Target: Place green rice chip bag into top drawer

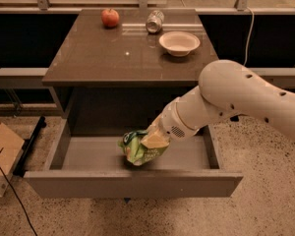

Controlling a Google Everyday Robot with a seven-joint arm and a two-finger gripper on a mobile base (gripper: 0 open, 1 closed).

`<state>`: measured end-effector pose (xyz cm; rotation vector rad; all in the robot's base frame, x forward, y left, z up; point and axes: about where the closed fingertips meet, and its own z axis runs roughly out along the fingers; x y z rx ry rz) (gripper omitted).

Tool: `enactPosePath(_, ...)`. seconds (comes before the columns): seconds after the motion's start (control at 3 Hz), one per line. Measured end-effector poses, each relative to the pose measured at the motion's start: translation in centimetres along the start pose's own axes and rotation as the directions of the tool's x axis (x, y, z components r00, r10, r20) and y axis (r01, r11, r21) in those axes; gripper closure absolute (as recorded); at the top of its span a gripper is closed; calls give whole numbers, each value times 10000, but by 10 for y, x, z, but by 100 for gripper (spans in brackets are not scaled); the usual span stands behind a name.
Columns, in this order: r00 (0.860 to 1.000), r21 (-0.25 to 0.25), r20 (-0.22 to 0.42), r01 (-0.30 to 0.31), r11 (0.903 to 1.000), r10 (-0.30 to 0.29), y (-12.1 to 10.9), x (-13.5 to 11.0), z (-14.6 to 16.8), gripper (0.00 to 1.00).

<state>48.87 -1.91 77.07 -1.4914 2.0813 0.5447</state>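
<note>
The green rice chip bag (136, 149) is crumpled in my gripper (148, 142), which is starting to open. The bag hangs low inside the open top drawer (88, 154), near the middle and close to the front panel (132, 183). Its lower end is at or just above the drawer's grey floor; I cannot tell if it touches. My white arm (236, 100) reaches in from the right, over the drawer's right side.
On the brown tabletop (98, 53) behind the drawer are a red apple (110, 17), a tipped can (155, 21) and a pale bowl (179, 43). A cardboard box (2, 151) stands on the floor at the left.
</note>
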Motion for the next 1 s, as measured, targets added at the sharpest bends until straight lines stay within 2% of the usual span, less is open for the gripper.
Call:
enactPosePath(0.67,9949,-605,-779,-684,9958,636,-4,17,59,34)
enactPosePath(1.0,9952,-604,-770,-648,9961,601,-3,16,58,4)
